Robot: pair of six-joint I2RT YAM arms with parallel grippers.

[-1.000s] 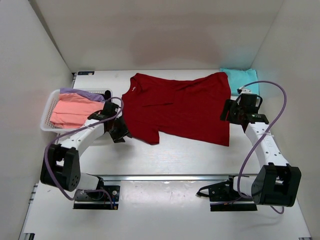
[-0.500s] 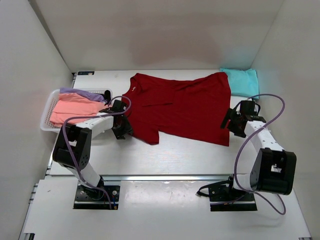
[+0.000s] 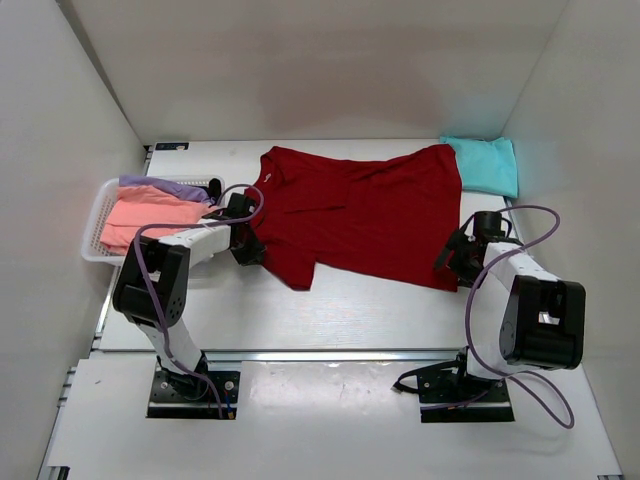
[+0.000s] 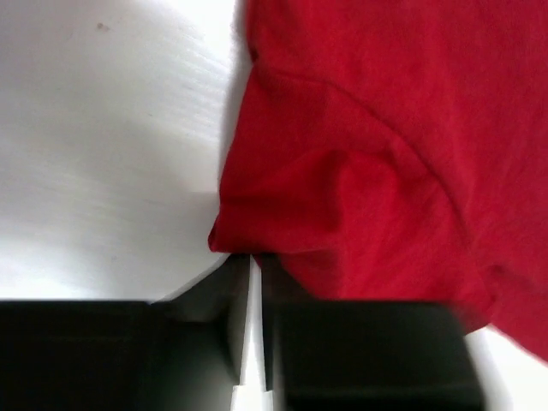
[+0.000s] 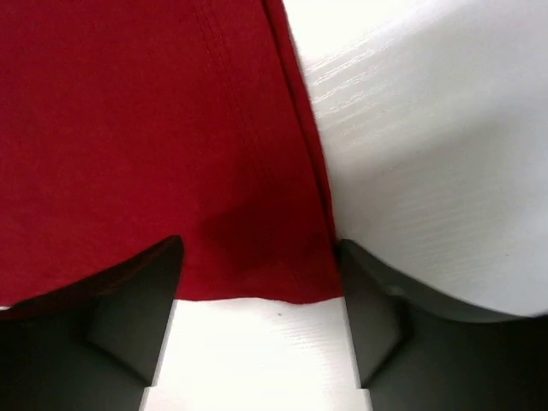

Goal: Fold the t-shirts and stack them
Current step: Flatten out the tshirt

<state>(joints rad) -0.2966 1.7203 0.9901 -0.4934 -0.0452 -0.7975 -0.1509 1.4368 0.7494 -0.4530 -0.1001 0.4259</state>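
A dark red t-shirt [image 3: 360, 215] lies spread flat mid-table. My left gripper [image 3: 245, 240] sits low at the edge of the shirt's left sleeve. In the left wrist view it [image 4: 255, 257] is shut, its tips pinching the bunched sleeve edge [image 4: 282, 231]. My right gripper [image 3: 455, 262] is at the shirt's near right hem corner. There it [image 5: 257, 257] stands open, a finger [image 5: 137, 317] on each side of the hem corner [image 5: 274, 257]. A folded teal t-shirt [image 3: 485, 165] rests at the back right. A salmon pink t-shirt [image 3: 150, 220] and a lavender one [image 3: 165, 187] lie in the basket.
The white mesh basket [image 3: 95, 235] stands at the table's left edge, close behind my left arm. White walls enclose the table at the back and on both sides. A metal rail [image 3: 330, 353] runs across the near edge just beyond the arm bases.
My left gripper has closed on the sleeve edge. My right gripper has slid toward the near edge along the shirt's right side to the hem corner, still open.
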